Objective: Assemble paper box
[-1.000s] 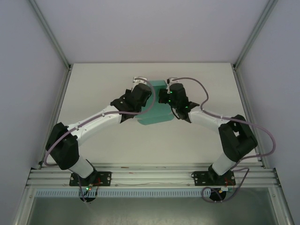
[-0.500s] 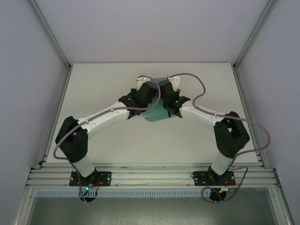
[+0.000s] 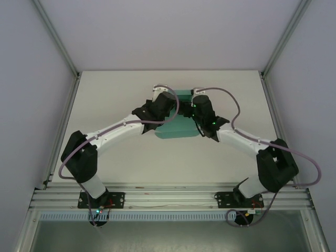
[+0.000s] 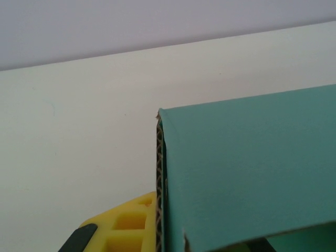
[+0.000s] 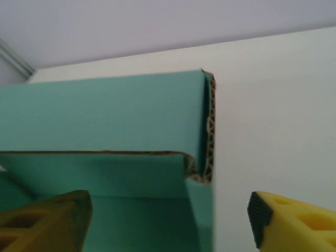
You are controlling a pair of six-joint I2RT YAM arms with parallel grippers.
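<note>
Progress check: I'd call this box roughly halfway. The paper box (image 3: 176,127) is held up above the worktop (image 3: 115,89) toward the far middle, right between the two arms. On the wrist cams at least one wall is standing, with the card doubled over at the corners so you can see the corrugated edge. From above, a teal panel looks like it's lying flat toward the arm bases, so my guess is that flap or lid is not yet folded and tucked. The left pincer (image 3: 157,90) is clenched, apparently pinching the folded wall at its corner. The right pincer (image 5: 169,210) is released, with its yellow fingers (image 5: 42,223) wide apart either side of the other corner
</note>
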